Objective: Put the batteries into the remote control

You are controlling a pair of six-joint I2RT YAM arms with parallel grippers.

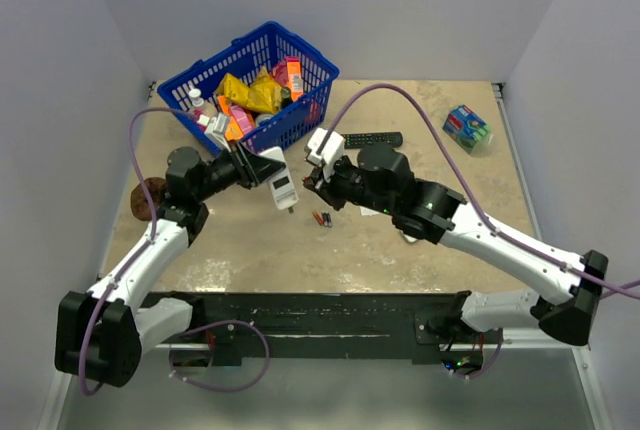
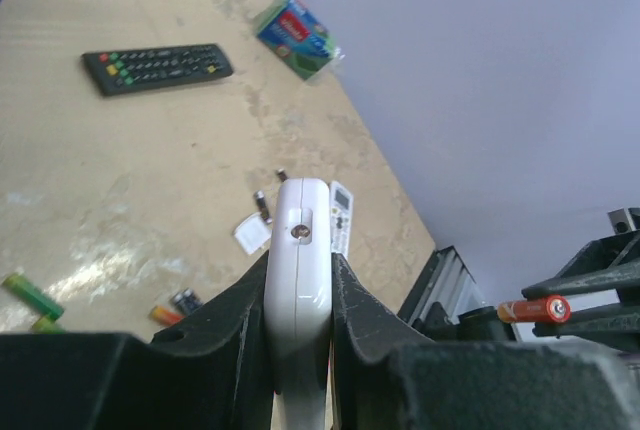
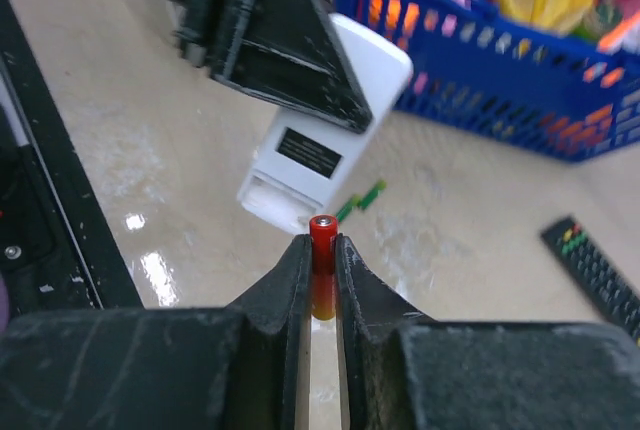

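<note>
My left gripper (image 1: 262,165) is shut on the small white remote control (image 1: 284,188) and holds it above the table. In the left wrist view the remote (image 2: 298,220) stands edge-on between the fingers (image 2: 225,325). In the right wrist view its back (image 3: 305,155) shows a black label and an open battery bay at its lower end. My right gripper (image 1: 319,186) is shut on a red-orange battery (image 3: 323,238), just short of that bay. Two green batteries (image 3: 360,200) lie on the table beyond. Loose batteries (image 1: 322,218) lie below the grippers.
A blue basket (image 1: 300,120) full of packets stands at the back left. A long black remote (image 1: 372,139) and a green packet (image 1: 467,128) lie at the back right. A small white cover (image 2: 250,236) and another white remote (image 2: 341,218) lie on the table.
</note>
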